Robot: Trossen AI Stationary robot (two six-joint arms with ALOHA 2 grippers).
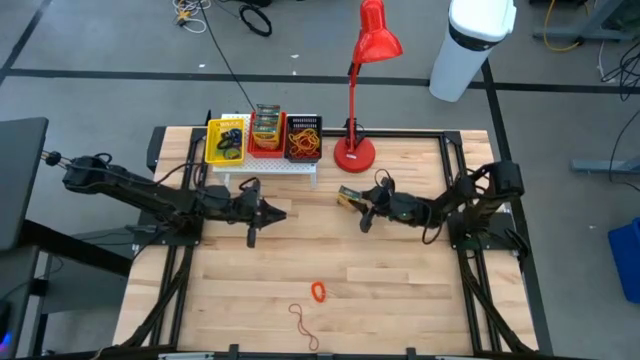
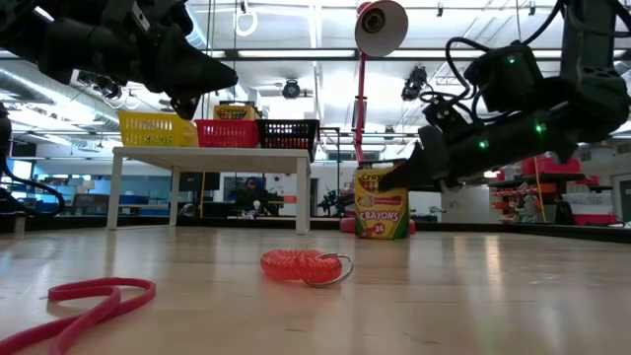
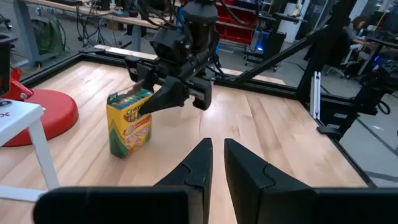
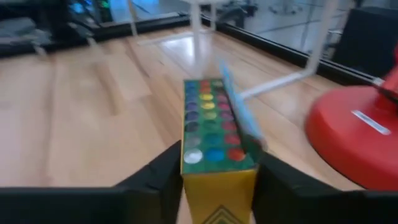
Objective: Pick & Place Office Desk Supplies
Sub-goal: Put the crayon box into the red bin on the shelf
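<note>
The crayon box (image 2: 382,203) was held upright in the right claw, just off the table (image 1: 400,300), just beside the red base of the desk lamp (image 1: 354,152) and in front of the white rack (image 1: 262,168) that carried the yellow, red and black baskets. Its long axis pointed up, and its lid flap was open, so the coloured crayon tips showed at the top. The right claw (image 4: 217,171) was directly at this box: in the right wrist view the box stood between the two dark fingers, one on each broad face, pressed against the cardboard. The jaws were about half open, and they already gripped the box; the box was off the wood and moved with the claw. I judged that the coming move depended on this: the box lay straight ahead of the right claw, between its fingers, which had already closed on it and were carrying it. The left claw (image 3: 214,165) was farther away, near the middle of the table and beside the rack's front edge, with its fingers almost together and holding nothing. It pointed toward the box but was well apart from it. A coiled orange band (image 2: 296,264) and a red rubber-band loop (image 2: 94,296) lay alone on the near part of the table.
</note>
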